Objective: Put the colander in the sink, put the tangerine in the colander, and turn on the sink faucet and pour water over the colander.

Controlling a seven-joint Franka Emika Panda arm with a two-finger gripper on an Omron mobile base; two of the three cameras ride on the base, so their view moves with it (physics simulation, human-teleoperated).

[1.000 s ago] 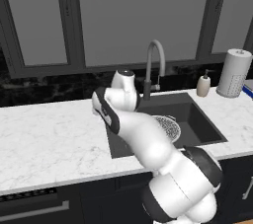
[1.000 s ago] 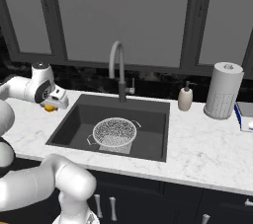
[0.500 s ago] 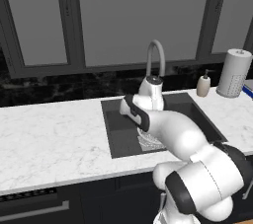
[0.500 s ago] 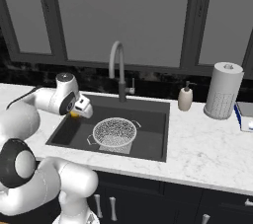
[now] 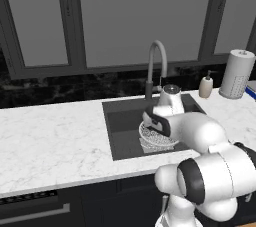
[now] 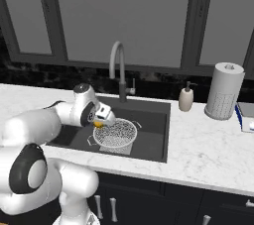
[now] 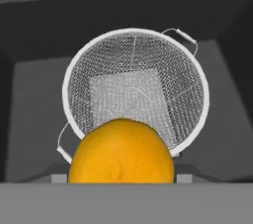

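Gripper [image 6: 101, 120] of mine pinches the tangerine [image 7: 121, 151] over the colander's [image 7: 136, 90] rim in the sink [image 6: 154, 137]; my fingertips show on either side of the fruit.

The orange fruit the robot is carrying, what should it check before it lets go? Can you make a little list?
1. Round silvery wire-mesh colander sits in the dark grey sink basin: ok.
2. Small round orange tangerine is held in the gripper: ok.
3. Tangerine is over the middle of the colander: not ok, it hangs by the near rim.
4. Colander is empty: ok.
5. Tall grey gooseneck faucet is off, with no water visible: ok.
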